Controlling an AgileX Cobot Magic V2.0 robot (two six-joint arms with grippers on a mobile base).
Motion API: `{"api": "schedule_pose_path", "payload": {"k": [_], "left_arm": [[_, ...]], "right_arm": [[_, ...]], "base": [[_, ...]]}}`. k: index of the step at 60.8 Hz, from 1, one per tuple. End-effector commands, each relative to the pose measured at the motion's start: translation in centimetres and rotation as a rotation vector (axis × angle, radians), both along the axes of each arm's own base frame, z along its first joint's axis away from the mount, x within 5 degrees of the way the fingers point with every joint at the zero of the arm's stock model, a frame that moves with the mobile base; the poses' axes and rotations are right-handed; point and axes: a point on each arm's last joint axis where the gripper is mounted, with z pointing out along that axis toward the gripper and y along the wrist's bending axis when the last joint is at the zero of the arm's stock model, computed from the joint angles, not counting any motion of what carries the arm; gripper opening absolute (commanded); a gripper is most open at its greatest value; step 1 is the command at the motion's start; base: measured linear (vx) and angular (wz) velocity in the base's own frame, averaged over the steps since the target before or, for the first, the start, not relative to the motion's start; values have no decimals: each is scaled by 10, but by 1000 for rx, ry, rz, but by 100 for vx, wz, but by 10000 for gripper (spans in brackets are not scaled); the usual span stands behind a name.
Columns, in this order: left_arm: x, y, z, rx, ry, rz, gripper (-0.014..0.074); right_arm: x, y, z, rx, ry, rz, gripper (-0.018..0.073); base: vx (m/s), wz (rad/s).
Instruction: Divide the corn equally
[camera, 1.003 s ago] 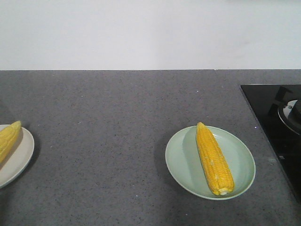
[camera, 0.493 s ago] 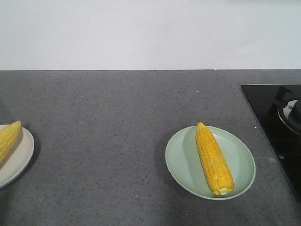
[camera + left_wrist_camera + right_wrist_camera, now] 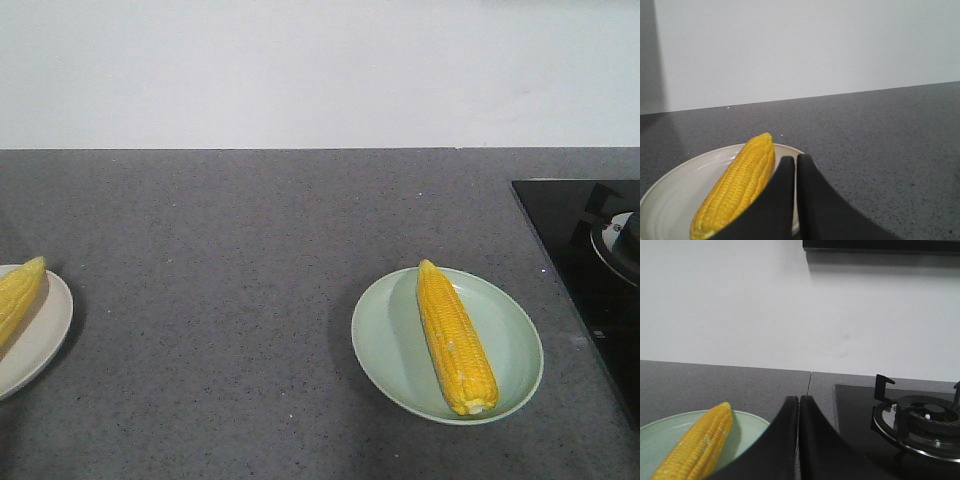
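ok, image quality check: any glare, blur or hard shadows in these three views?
Front view: even, soft light; faint shadow left of the green plate; mild reflections on the black cooktop. Left wrist view: sharp corn, left end effector dark and featureless, grey shadow band on the wall at left. Right wrist view: right end effector equally black; burner crisp, no blown highlights.

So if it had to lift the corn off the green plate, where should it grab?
Probably mid-length on the corn, coming straight down, fingers closing across its width. It lies flat on the green plate, tip pointing away, so the tapered ends would slip more easily.
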Motion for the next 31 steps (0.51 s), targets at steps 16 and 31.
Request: {"api": "schedule_pose_path", "payload": {"k": [16, 31], "left_arm": [[-1, 1, 6, -16, -81, 8, -7], [-1, 1, 6, -16, -81, 8, -7]], "right_arm": [[-1, 0, 4, -2, -77, 3, -4], [-1, 0, 4, -2, -77, 3, -4]], "base": [[0, 0], [0, 0]]}}
